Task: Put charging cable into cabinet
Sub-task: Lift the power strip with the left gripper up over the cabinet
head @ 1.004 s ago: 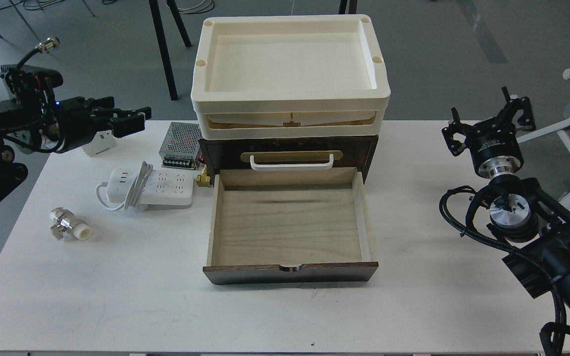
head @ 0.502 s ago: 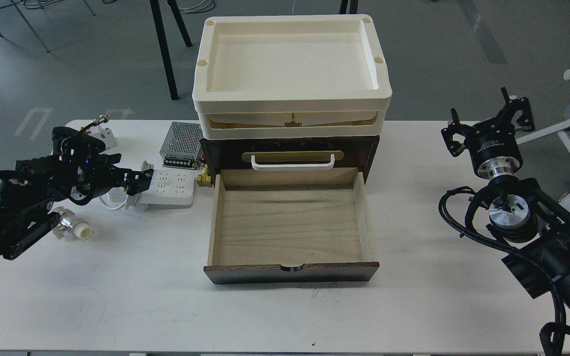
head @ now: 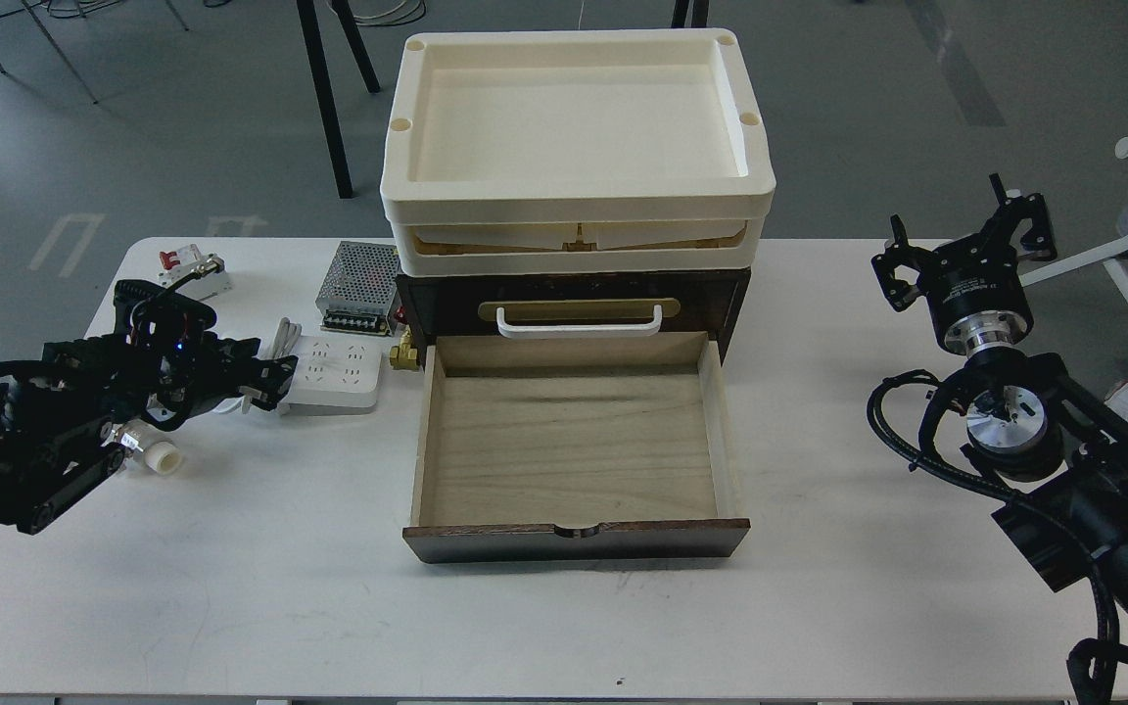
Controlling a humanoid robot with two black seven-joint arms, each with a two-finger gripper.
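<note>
The charging cable (head: 337, 374), a flat white power strip with its cord looped at the left end, lies on the table left of the cabinet. My left gripper (head: 266, 382) is low at the strip's left end and covers it. Its dark fingers stand apart on either side of the cord, open. The cabinet (head: 574, 294) is dark brown, and its pale wood drawer (head: 574, 441) is pulled out and empty. Cream trays (head: 574, 147) are stacked on top. My right gripper (head: 963, 245) is open and empty, raised at the far right.
A perforated metal power-supply box (head: 356, 284) stands behind the strip. A small white breaker with a red switch (head: 190, 272) is at the back left. A metal and white fitting (head: 148, 450) lies under my left arm. A brass part (head: 402, 357) sits by the cabinet's left corner.
My left arm has come down and back from the rear left, and its gripper now sits at the power strip's left end. The breaker is uncovered. The right arm has not moved.
</note>
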